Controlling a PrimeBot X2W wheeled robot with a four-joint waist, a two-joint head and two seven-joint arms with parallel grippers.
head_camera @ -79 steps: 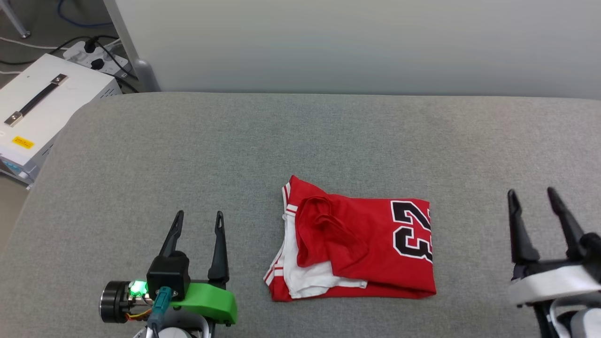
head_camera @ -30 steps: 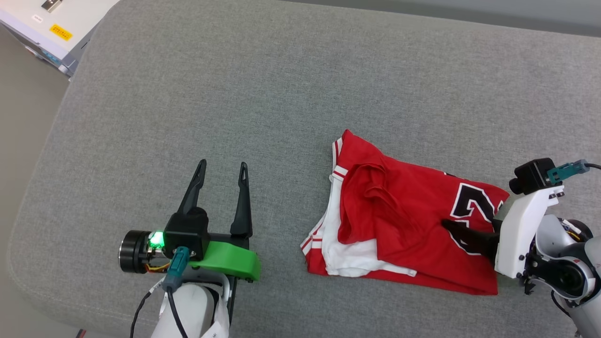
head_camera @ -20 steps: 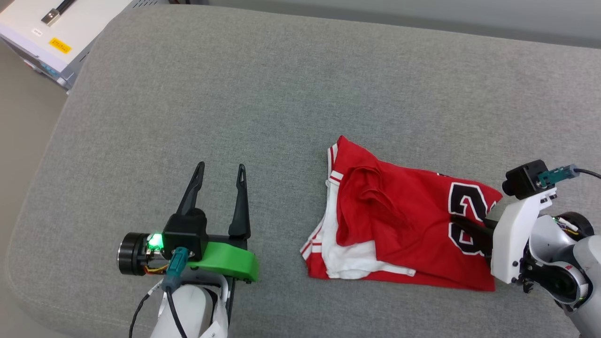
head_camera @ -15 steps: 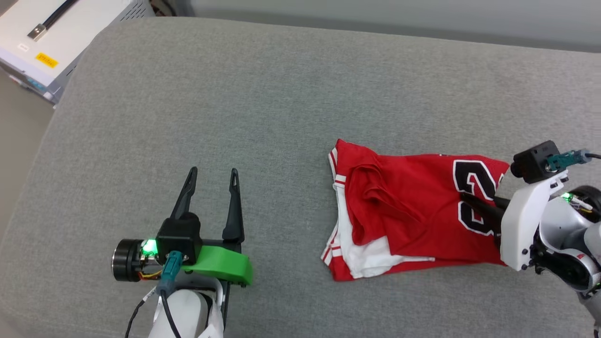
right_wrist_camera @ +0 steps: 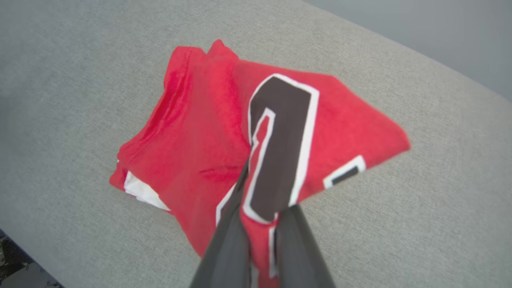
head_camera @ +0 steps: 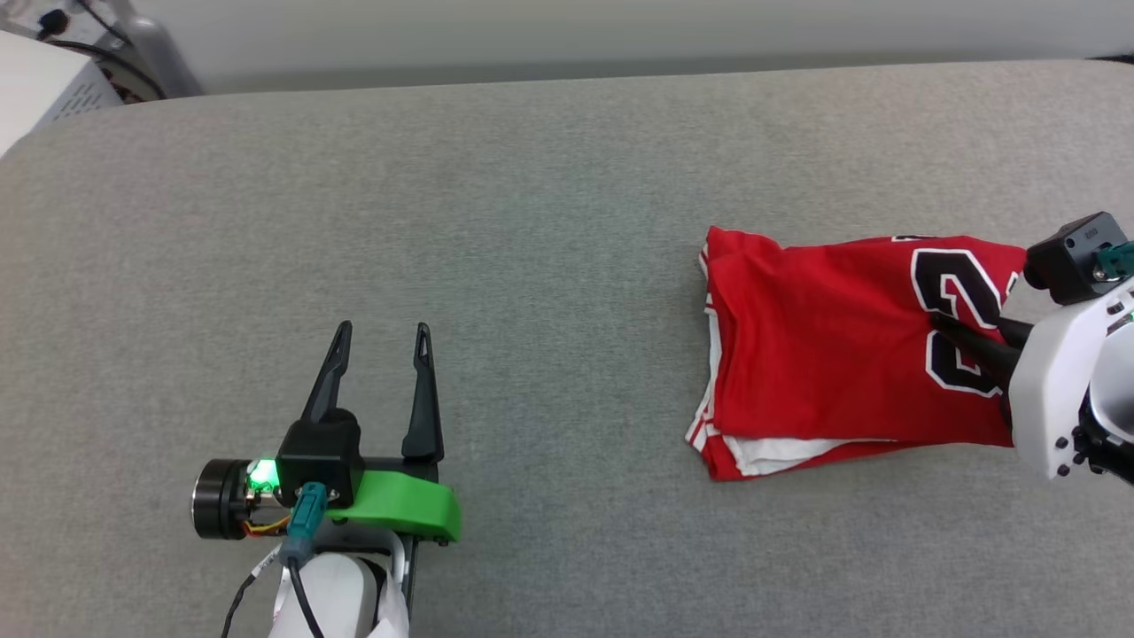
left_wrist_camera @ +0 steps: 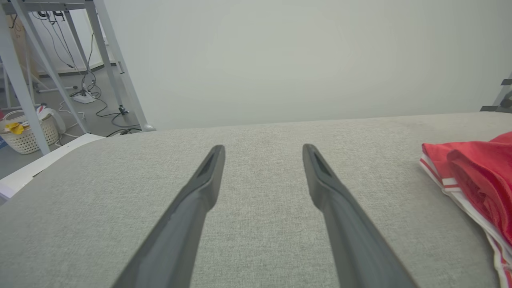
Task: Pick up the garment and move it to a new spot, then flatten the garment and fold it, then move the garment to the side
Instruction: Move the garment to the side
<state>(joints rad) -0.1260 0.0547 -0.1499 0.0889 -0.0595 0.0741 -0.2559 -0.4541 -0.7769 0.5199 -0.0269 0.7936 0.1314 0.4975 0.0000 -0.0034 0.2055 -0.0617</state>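
Grey cloth surface (head_camera: pixel 532 221): broad, rounded at the corners.
Pale wall (left_wrist_camera: pixel 300 60): set behind its far edge.
White box (head_camera: pixel 40 93): seen past the far left corner.
Metal legs (left_wrist_camera: pixel 106 60): slanted, planted on the floor (left_wrist_camera: pixel 60 100).
Basket (left_wrist_camera: pixel 28 140): placed on the floor, a yellow item (left_wrist_camera: pixel 15 128) held inside.
Cables (left_wrist_camera: pixel 102 110): strewn by the legs.

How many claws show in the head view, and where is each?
2. The left claw stands open at lower left over the grey surface, apart from the garment. The right claw is shut on the garment's numbered end at right.
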